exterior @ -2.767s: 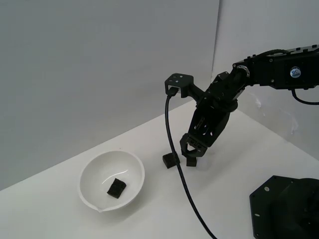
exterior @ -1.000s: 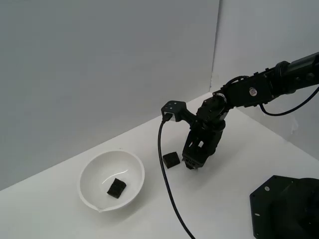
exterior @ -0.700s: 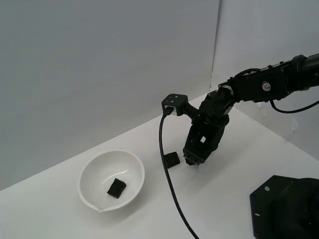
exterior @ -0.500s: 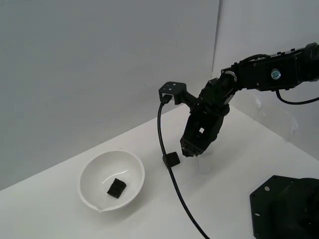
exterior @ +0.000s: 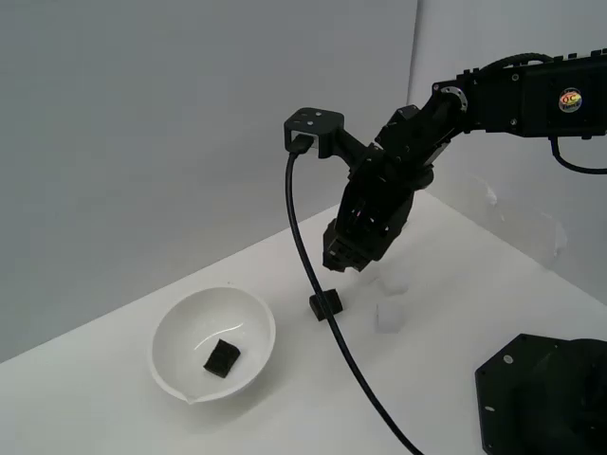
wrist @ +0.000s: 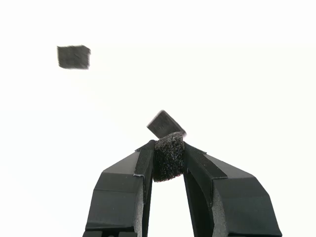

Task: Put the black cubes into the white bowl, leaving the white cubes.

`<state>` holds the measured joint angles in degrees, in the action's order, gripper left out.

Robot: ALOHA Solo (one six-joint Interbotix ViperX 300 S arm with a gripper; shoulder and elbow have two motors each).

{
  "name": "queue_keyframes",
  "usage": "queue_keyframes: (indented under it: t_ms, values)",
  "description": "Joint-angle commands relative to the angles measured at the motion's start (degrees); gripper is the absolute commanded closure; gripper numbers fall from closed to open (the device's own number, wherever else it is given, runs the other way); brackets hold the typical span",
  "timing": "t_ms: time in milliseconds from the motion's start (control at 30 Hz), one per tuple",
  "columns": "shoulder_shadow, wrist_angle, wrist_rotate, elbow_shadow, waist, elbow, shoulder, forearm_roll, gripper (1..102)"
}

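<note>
The gripper hangs above the table, fingers pinching a black cube. A second black cube sits on the table below, a third inside the white bowl, with two white cubes nearby

A: Where are the black cubes?
B: One black cube lies tilted on the bottom of the white bowl. A second black cube rests on the worktop to the exterior view's right of the bowl, apart from it. A third black cube, rough and matte, is pinched between the gripper fingertips, raised above the worktop.
A: And the bowl?
B: Round, deep, glossy, upright, with a small lip on its rim.
A: White cubes?
B: Two show faintly: one white cube near the second black cube, another white cube just beyond it.
</note>
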<state>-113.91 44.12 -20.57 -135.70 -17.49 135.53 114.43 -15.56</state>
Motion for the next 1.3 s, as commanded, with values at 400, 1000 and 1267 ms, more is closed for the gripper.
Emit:
queue_keyframes:
  t_ms: [400, 1000, 1267]
  values:
    - [5.27, 0.53, 0.7, 11.16, -13.27, -10.72, -5.63, -5.71, 99]
    - [13.97, 0.44, 0.35, 18.37, -17.23, -18.02, -14.5, -9.76, 70]
    - [14.68, 0.35, 0.35, 18.46, -17.31, -17.93, -15.12, -9.76, 33]
